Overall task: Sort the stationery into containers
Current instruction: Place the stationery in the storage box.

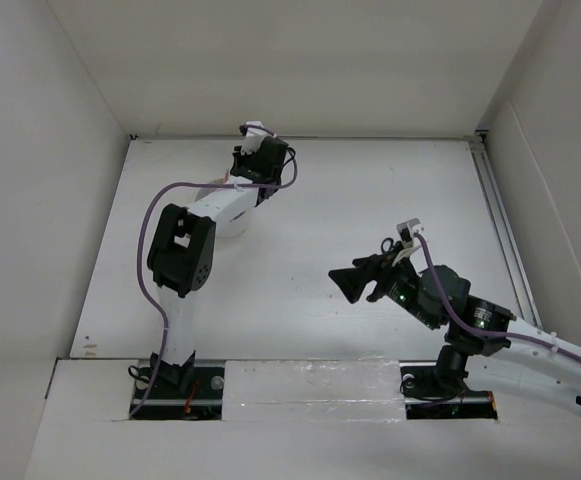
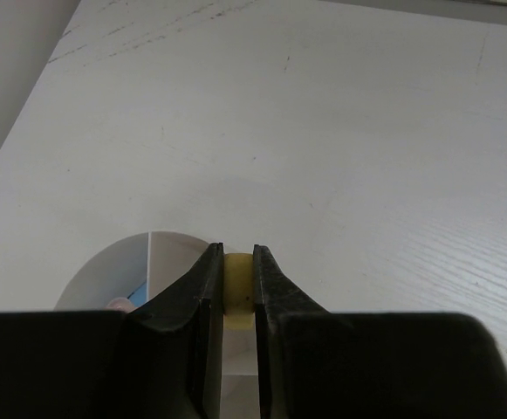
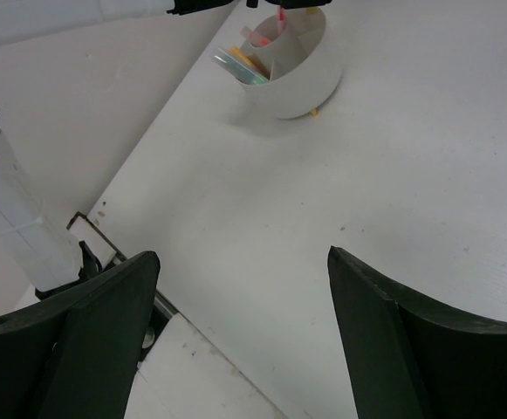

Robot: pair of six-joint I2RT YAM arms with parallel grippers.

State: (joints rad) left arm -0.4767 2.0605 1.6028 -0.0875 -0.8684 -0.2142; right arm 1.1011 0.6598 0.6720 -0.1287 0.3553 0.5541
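Pinched between the two black fingers of the left gripper: a longish yellow stick-like piece, jaws nearly together. Directly beneath, partly hidden, a low round white cup with a thin divider, not far from the worktop's left edge. Inside one compartment, a blue sliver, possibly a capsule-shaped piece, beside something pink

yellow stick-like piece in left hand — over cup, pens inside, right hand well apart
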